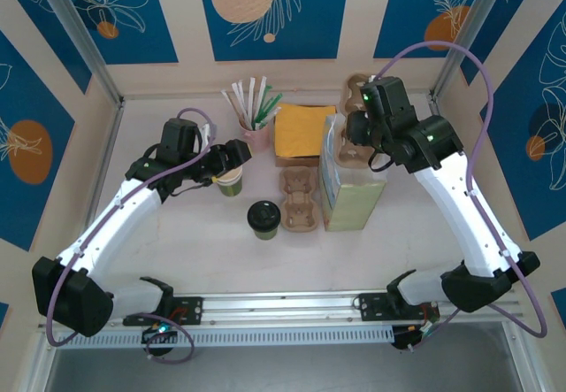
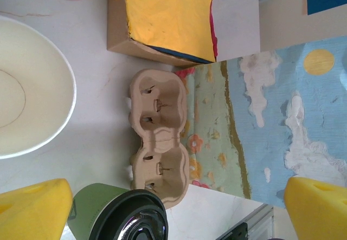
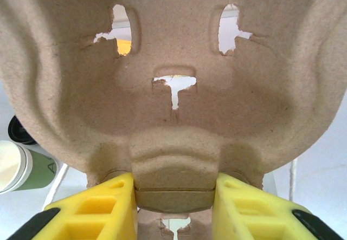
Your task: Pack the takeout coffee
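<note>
Because the coffee cup (image 1: 263, 219) stands upright on the surface (image 1: 195, 250) nearer the arms' bases than the left pincer (image 1: 234, 157) and a little to its right, the left arm is plainly the closer one. The cup's long axis runs straight up and its black lid is on. The left wrist view puts it low in the frame, close by the left finger (image 2: 32, 210).

The left pincer is spread as wide as it goes and holds nothing. It hangs over an open cup (image 1: 230, 180) with a white inside, so a reach for the coffee would have to clear that cup's rim first.

Just beside the coffee cup on its right lies a cup tray (image 1: 299, 202), and beyond that stands a paper bag (image 1: 352, 188). That side is crowded. The cup's left and near sides face bare surface, which looks like the easier way in.

The right pincer (image 3: 174, 194) is partly closed, its yellow fingers (image 3: 97, 207) clamped on the middle ridge of a second cup tray (image 3: 173, 99). In the top view this tray seems to hang at the bag's mouth, well apart from the coffee cup.
</note>
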Robot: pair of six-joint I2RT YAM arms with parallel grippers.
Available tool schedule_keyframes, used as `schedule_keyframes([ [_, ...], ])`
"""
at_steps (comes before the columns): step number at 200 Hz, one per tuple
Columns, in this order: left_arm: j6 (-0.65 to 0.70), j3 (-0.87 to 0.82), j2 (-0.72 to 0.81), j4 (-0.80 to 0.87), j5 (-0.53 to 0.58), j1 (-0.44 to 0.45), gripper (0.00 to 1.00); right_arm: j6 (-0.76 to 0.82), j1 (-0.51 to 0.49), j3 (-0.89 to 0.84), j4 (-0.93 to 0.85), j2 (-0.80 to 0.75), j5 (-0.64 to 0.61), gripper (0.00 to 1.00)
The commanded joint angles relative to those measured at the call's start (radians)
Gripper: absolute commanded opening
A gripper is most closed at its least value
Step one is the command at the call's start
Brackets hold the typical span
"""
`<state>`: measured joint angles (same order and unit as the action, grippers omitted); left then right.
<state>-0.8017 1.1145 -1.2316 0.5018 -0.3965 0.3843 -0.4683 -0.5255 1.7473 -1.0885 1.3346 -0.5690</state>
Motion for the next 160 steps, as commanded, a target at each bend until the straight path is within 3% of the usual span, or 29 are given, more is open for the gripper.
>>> schedule_keyframes([
  [1,0.016,-0.004,0.006,-0.011,-0.025,-0.004,1.00,0.019,0.014,-0.041,0.056,-0.051,0.049,0.33],
  [160,0.020,0.002,-0.024,-0.018,-0.034,0.001,1.00,0.026,0.057,-0.205,0.060,-0.084,0.140,0.33],
])
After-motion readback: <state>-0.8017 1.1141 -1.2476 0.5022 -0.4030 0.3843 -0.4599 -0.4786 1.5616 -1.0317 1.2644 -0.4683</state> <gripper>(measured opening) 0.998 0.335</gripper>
